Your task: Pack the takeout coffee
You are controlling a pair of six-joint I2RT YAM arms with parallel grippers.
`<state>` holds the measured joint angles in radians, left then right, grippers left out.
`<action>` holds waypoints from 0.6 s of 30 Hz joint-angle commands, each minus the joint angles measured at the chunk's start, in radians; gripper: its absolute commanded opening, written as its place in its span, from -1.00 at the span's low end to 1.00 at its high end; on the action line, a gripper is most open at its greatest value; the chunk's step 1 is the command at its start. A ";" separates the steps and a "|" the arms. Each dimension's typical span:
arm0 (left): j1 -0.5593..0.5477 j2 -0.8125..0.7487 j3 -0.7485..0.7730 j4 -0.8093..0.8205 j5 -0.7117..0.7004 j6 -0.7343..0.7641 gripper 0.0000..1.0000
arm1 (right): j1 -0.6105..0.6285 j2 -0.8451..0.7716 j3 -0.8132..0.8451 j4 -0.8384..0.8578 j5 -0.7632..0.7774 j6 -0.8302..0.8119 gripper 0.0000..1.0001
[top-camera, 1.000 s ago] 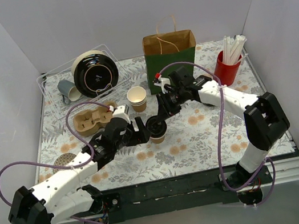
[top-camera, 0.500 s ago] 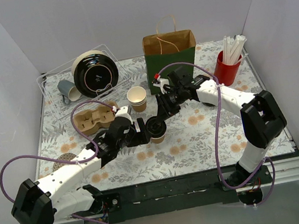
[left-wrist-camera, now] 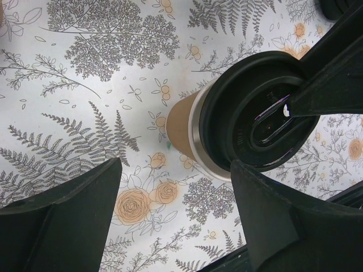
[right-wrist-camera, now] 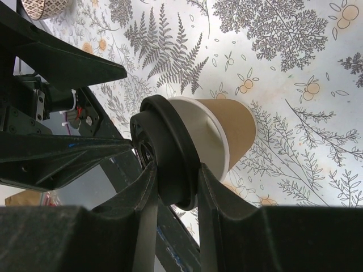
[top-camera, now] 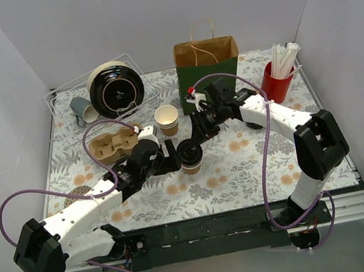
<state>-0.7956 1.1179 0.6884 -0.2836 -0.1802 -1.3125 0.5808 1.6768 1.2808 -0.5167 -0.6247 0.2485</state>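
Over the last second the left arm's wrist has edged a little toward the far side, while the takeout coffee [top-camera: 191, 166] has kept almost the same spot near the middle of the bench [top-camera: 245, 174], which is covered in a cloth printed with grey ferns and orange flowers. The coffee is a short tapered cup of matte tan kraft paper, and a pale band shows just under its round, glossy black plastic lid [right-wrist-camera: 164, 150]. The right gripper [right-wrist-camera: 173, 175] is nearly closed, its two black fingers pinching the lid's rim from opposite sides. The left gripper [left-wrist-camera: 176, 167] is spread wide. Its blunt black fingers [left-wrist-camera: 68, 218] sit just beside the cup on its left, clear of the paper wall, and the right gripper's fingers cross over the lid in front of them. Just beyond the cup on the far side stands a lidless paper cup [top-camera: 167, 119] with a white inside, and left of that lies a moulded cardboard cup carrier [top-camera: 114, 144]. At the far edge the green-and-brown paper bag [top-camera: 207, 68] stands upright with its mouth open. To its right a red cup [top-camera: 275, 83] holds white sticks, and far left a wire rack [top-camera: 63, 104] carries a black-and-cream dish [top-camera: 115, 90] and a grey mug [top-camera: 81, 110].
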 commanded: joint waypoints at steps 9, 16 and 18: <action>0.006 -0.009 0.039 -0.008 -0.047 0.018 0.55 | -0.001 -0.009 0.000 0.049 -0.148 0.031 -0.85; 0.006 -0.007 0.037 -0.008 -0.048 0.019 0.55 | 0.001 -0.003 -0.020 0.050 -0.152 0.032 -0.85; 0.006 -0.013 0.039 -0.009 -0.044 0.018 0.55 | 0.001 -0.003 -0.024 0.050 -0.153 0.031 -0.85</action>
<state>-0.7948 1.1149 0.6971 -0.2932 -0.1974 -1.3014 0.5705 1.6775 1.2671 -0.4877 -0.6640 0.2554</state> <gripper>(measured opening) 0.774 0.339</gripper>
